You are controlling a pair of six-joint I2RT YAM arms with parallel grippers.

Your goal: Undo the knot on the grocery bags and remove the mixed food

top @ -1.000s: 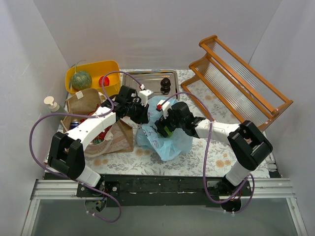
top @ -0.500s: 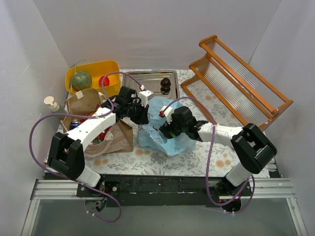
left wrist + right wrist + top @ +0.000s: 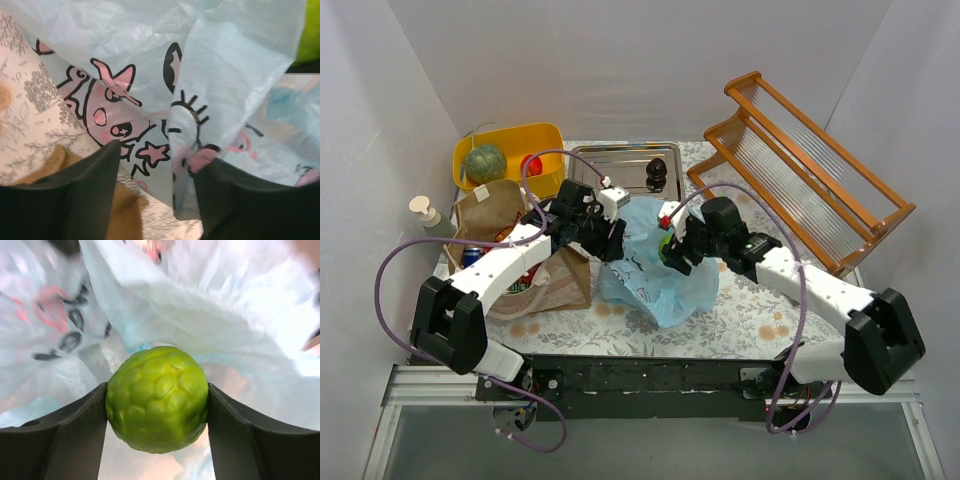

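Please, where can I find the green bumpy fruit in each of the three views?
Top external: the green bumpy fruit is at centre, in the right hand, over the light blue bag.
Left wrist: probably the green patch in the top right corner.
Right wrist: centre, clamped between both fingers.
Shared landmark: the light blue bag.

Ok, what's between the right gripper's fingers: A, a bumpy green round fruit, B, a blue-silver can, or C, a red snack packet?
A: the right wrist view shows the bumpy green fruit touching both fingers of the right gripper, with the light blue bag behind it.
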